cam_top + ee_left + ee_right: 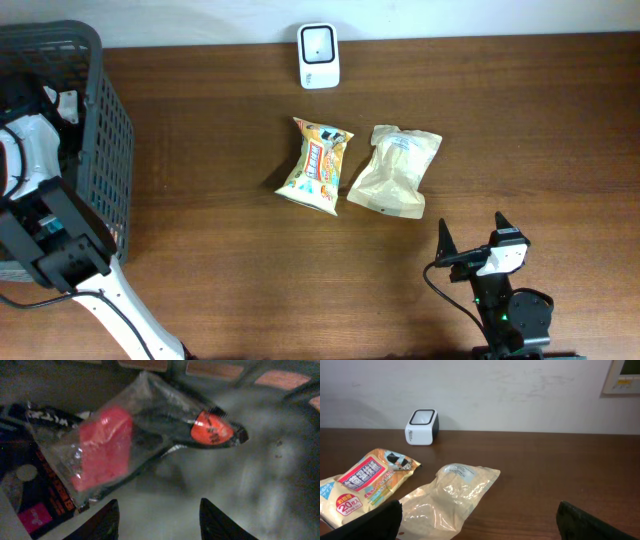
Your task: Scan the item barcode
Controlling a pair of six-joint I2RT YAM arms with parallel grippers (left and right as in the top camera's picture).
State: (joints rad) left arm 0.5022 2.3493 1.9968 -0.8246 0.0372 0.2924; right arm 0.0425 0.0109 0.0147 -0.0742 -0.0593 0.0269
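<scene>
grey plastic basket sat at the table's far left edge, and my left arm reached down into it. inside, the left wrist view showed a clear bag lying tilted on the basket floor. it held a red block and a dark piece with an orange label. a dark packet with pink print lay partly under the bag's left end, against the basket side. that view was blurred, so i could not read any barcode.

left gripper hung just above the bag, fingers apart, nothing between them, not touching it. right gripper was near the front right edge, spread wide and holding nothing.

white scanner stood upright at the back edge, centre. a yellow snack packet and a tan pouch lay flat side by side mid-table. they looked just touching or nearly so, i couldn't tell which. both were well apart from the scanner and the basket.

bare wood ran between basket and packets, and along the whole front strip. there was more bare wood to the right of the pouch. the basket walls left some space around the left gripper.
</scene>
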